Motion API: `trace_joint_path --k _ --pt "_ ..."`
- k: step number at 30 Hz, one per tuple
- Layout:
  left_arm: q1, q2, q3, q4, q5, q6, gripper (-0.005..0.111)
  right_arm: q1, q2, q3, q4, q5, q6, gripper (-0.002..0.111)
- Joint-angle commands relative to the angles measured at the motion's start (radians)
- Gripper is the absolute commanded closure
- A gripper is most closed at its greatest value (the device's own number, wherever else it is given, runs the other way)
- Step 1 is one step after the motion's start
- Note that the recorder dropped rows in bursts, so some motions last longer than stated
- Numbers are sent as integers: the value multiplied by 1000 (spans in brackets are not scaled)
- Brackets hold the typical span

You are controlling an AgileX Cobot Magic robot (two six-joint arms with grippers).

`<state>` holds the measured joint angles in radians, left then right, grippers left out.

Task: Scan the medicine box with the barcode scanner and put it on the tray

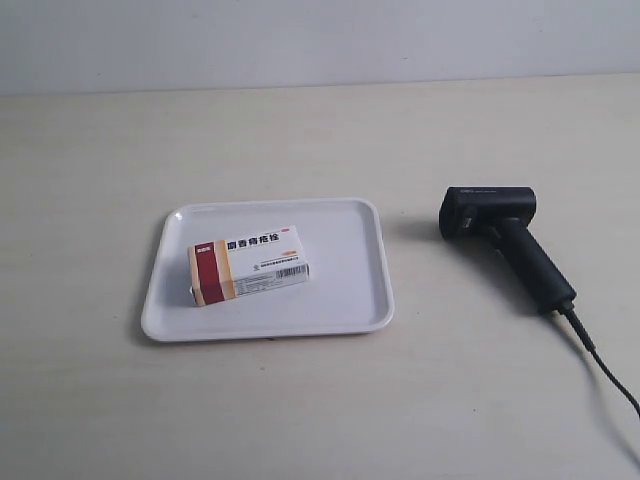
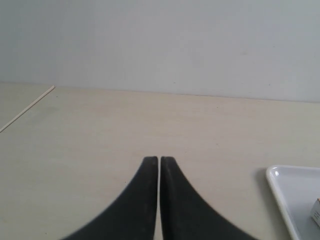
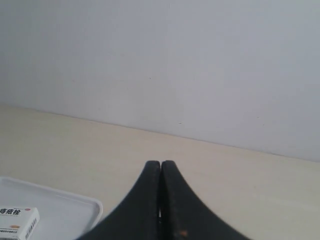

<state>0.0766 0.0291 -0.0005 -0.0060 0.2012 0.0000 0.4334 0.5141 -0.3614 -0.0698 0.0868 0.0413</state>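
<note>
The white medicine box (image 1: 248, 264), with a dark red and orange band at its left end, lies flat inside the white tray (image 1: 355, 300) in the exterior view. To the tray's right the black barcode scanner (image 1: 505, 240) lies on the table, its cable (image 1: 605, 365) trailing toward the lower right. No arm shows in the exterior view. My left gripper (image 2: 159, 159) is shut and empty over bare table, with the tray's corner (image 2: 280, 182) off to one side. My right gripper (image 3: 160, 163) is also shut and empty; the tray's rim (image 3: 92, 205) and the medicine box's end (image 3: 20, 222) show beside it.
The light wooden table (image 1: 320, 140) runs back to a pale wall (image 1: 320, 40). A thin seam or table edge (image 2: 27, 107) shows in the left wrist view.
</note>
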Motion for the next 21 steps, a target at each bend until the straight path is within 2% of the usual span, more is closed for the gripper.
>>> trace_joint_path --k 1,3,5,10,12,18,21 --pt "-6 -6 1 -9 2 0 103 2 -3 0 1 -6 -10 108" --pt "-6 -6 1 -9 2 0 103 2 -3 22 102 -6 22 108" --pt "-6 -6 1 -9 2 0 103 2 -3 88 119 -42 43 108" --pt "-6 -6 1 -9 2 0 103 2 -3 338 117 -292 48 108" --pt "-6 -6 1 -9 2 0 103 2 -3 361 117 -346 50 108" --pt "-6 -6 1 -9 2 0 103 2 -19 361 123 -294 62 108" --pt "-6 -6 1 -9 2 0 103 -44 -102 361 123 -249 84 108"
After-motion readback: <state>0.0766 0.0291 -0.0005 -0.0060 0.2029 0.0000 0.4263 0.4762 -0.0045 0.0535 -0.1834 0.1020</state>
